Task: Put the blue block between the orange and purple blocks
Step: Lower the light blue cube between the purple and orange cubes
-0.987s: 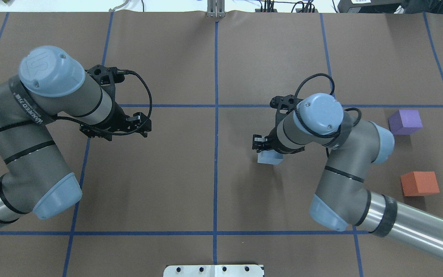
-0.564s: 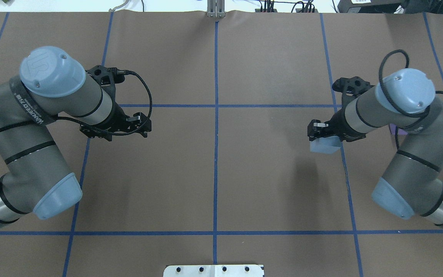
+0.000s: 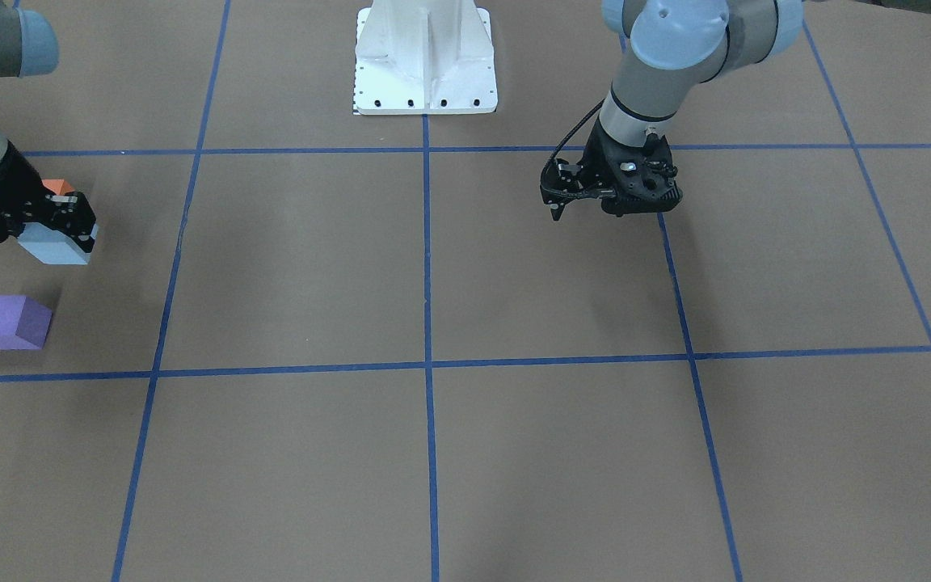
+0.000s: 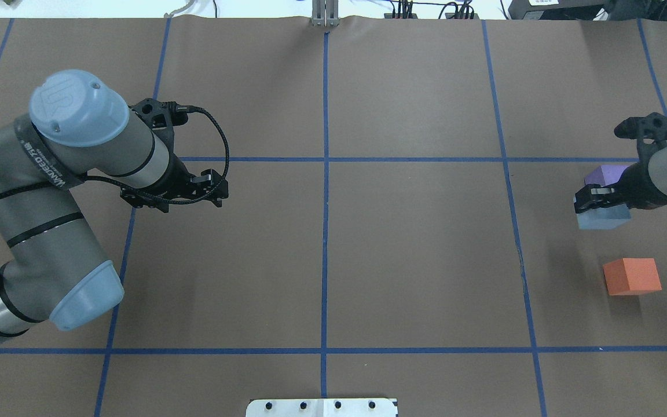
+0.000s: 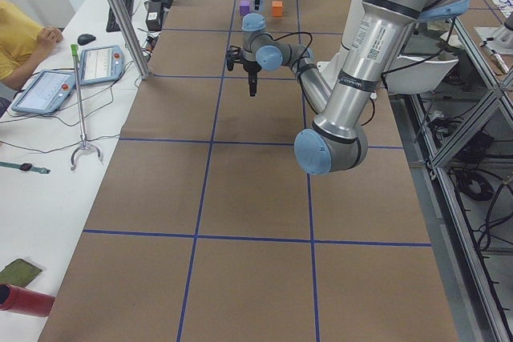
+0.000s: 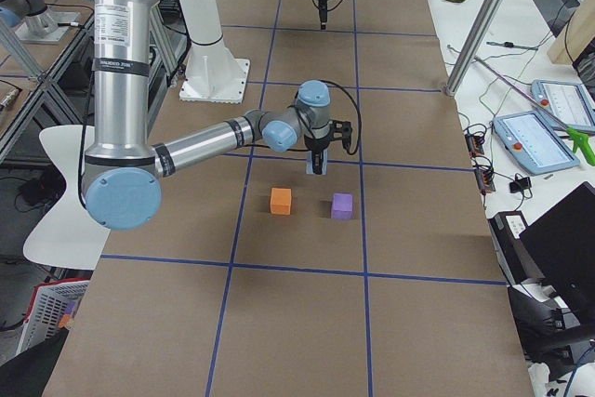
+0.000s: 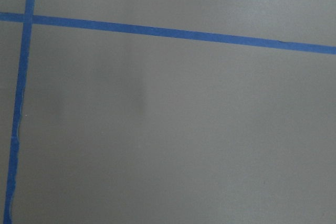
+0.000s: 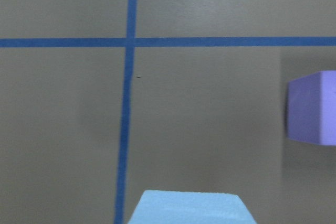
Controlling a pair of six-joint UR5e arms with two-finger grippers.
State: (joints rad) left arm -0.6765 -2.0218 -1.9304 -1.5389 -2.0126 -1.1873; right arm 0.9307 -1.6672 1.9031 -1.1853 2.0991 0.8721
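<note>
— Since the earlier frames, what is changed?

— Rightward travel is seen: the blue block (image 4: 600, 218) is carried across the desk (image 4: 414, 260) by the right tool (image 4: 595, 197), from near the centre line to the far right square.

— How is it held, and where?

— It is clenched in the right tool and kept off the desk, its shadow lying apart from it. Nearest the robot lies the orange block (image 4: 631, 276); the blue block is hung beyond it, and the purple block (image 4: 607, 173) is farthest, partly hidden.

— And the other tool?

— The left tool (image 4: 212, 188) is parked well apart over bare desk; it is wide open and empty.

— Which step is in hand?

— Transport is judged nearly complete. Next, a small shift toward the gap's line is called for, then a straight lowering and a release without either neighbour being nudged.
</note>
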